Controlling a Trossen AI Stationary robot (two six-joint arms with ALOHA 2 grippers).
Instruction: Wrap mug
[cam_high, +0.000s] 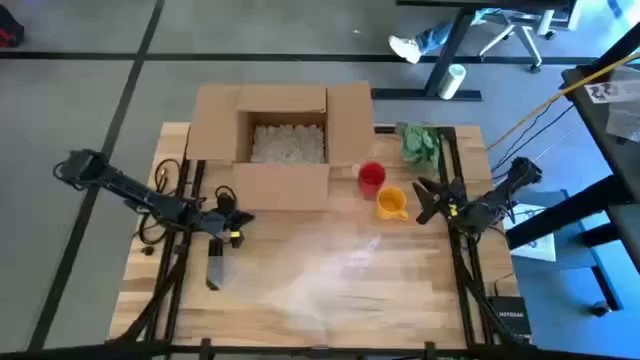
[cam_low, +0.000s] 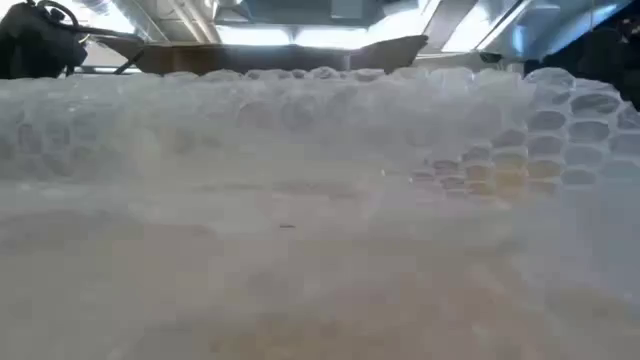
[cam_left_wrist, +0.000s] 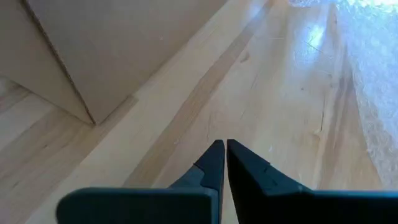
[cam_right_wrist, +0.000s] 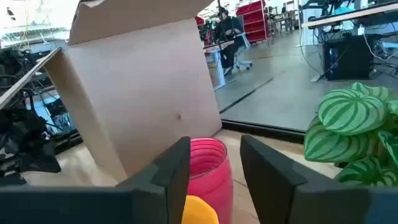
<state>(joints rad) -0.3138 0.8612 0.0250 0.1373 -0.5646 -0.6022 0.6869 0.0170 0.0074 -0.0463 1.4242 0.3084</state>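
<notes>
Two dark arms over a wooden table (cam_high: 150, 262), seen from above. My right jaws (cam_high: 422, 201) are spread apart, w/ nothing between them, just beside the yellow mug (cam_high: 391, 203), which stands near the table's centre-right. A red cup (cam_high: 371, 177) sits touching or nearly touching it, toward the open cardboard box (cam_high: 276, 140). In the right wrist view the mug's yellow rim (cam_right_wrist: 200, 210) shows between my fingers, red cup behind.

My left jaws (cam_high: 213, 271) are closed together, empty, resting low by the box's front-left corner.

A sheet of clear bubble wrap (cam_high: 335, 275) lies flat in front, unused.

I judge this the approach to pick-up. Next: close on the mug w/o knocking the red cup, then carry it onto the wrap.
</notes>
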